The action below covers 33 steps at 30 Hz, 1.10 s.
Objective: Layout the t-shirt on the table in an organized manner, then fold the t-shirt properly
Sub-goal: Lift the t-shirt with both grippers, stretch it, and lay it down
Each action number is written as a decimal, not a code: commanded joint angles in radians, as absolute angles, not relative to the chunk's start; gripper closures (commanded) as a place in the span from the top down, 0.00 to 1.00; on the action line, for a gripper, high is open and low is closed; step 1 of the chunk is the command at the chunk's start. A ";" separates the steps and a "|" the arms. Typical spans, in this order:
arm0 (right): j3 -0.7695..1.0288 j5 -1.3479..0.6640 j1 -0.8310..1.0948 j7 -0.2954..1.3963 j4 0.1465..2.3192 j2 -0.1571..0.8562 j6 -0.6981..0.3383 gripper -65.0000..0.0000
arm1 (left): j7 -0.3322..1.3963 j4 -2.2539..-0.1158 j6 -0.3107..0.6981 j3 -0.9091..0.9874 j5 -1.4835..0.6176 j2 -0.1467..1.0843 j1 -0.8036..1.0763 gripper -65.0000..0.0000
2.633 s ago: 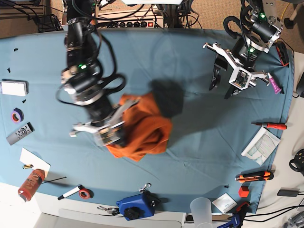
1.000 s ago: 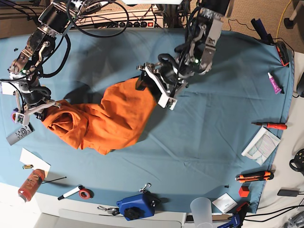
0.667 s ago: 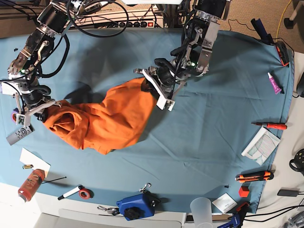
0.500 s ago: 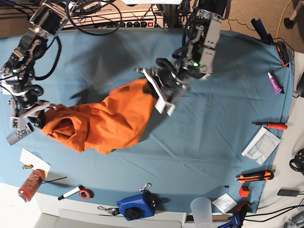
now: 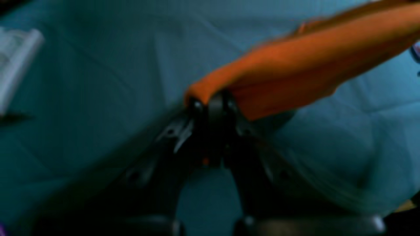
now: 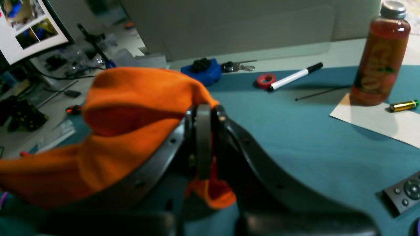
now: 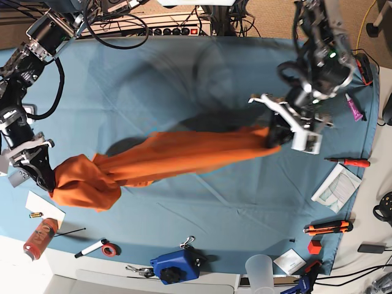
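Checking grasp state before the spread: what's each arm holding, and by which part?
Both hold the t-shirt, stretched between them above the table. Left gripper pinches one end's edge; right gripper pinches the bunched opposite end. Which garment parts: cannot tell.

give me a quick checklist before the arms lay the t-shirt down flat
1. Left gripper shut on the t-shirt: ok, fabric pinched at the tips in the left wrist view.
2. Right gripper shut on the t-shirt: ok, cloth bunched around the closed fingers.
3. Shirt stretched between the two arms: ok, it spans the table as a long band.
4. Shirt spread open, not twisted: not ok, it looks roped, with a wad at the right gripper's end.
5. Which parts of the garment are held: cannot tell.
6. Landing area free: ok in the middle; the bottle and remote sit near the right gripper.
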<state>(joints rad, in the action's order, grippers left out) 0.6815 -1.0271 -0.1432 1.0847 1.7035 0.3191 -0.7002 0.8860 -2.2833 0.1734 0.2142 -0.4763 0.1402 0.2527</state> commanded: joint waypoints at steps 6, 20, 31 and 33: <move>0.686 -0.928 -0.227 1.002 1.718 0.335 -0.698 0.00 | 0.789 -2.336 0.184 0.273 -0.469 0.229 0.245 0.00; 0.448 -0.743 -0.622 0.888 1.222 0.327 -0.656 0.00 | 0.705 -1.909 0.185 0.271 -0.448 0.336 -0.089 0.00; 0.447 -0.813 -0.825 1.062 1.171 0.327 -0.658 0.00 | 0.832 -1.872 0.184 0.271 -0.454 0.405 -0.224 0.00; 0.447 -0.887 -0.811 1.171 1.172 0.327 -0.660 0.00 | 0.896 -1.873 0.185 0.271 -0.496 0.405 -0.218 0.00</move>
